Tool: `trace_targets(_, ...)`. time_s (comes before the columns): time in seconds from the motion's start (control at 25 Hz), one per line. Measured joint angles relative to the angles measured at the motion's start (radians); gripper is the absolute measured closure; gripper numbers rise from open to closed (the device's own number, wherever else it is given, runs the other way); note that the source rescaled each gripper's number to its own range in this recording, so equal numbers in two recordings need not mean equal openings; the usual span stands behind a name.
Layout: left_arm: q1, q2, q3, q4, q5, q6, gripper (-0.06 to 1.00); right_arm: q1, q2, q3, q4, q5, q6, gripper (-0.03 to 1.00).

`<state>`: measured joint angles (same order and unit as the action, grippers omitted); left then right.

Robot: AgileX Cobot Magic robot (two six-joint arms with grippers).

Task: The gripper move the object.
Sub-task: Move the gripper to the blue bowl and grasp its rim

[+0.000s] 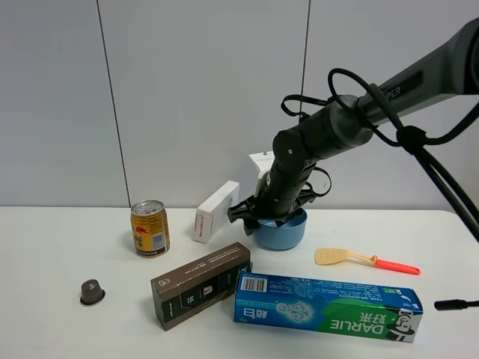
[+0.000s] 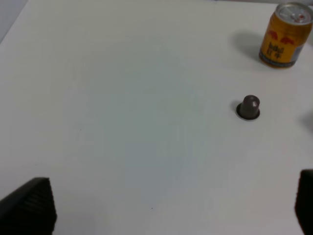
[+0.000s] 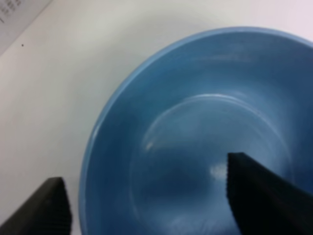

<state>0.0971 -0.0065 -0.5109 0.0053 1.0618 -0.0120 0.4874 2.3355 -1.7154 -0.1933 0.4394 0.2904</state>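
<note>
Right gripper [image 3: 144,171] straddles the blue bowl [image 1: 288,235] rim on the tabletop [image 1: 60,247], jaws apart; bowl not yet gripped or moved.

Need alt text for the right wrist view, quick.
A blue bowl fills the view, seen from above. The gripper straddles its rim: one finger inside the bowl, the other outside over the white table.

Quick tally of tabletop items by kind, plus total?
Boxes: 3 (white box, brown box, toothpaste box)
Cans: 1 (drink can)
Bowls: 1 (blue bowl)
Spatulas: 1 (yellow spatula)
Capsules: 1 (grey capsule)
Total: 7
Unclear black tip at right edge excluded.
</note>
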Motion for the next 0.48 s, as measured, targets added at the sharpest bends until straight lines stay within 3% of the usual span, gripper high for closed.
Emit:
trace_targets(0.12, 0.000, 0.000, 0.000, 0.000, 0.000, 0.000, -0.06, 0.000, 0.000, 0.000, 0.001, 0.002, 0.000, 0.53)
trace_targets(0.36, 0.000, 0.000, 0.000, 0.000, 0.000, 0.000, -0.06, 0.000, 0.000, 0.000, -0.013, 0.038, -0.001, 0.91)
trace_targets(0.48, 0.000, 0.000, 0.000, 0.000, 0.000, 0.000, -0.06, 0.000, 0.000, 0.000, -0.038, 0.054, -0.015, 0.96)
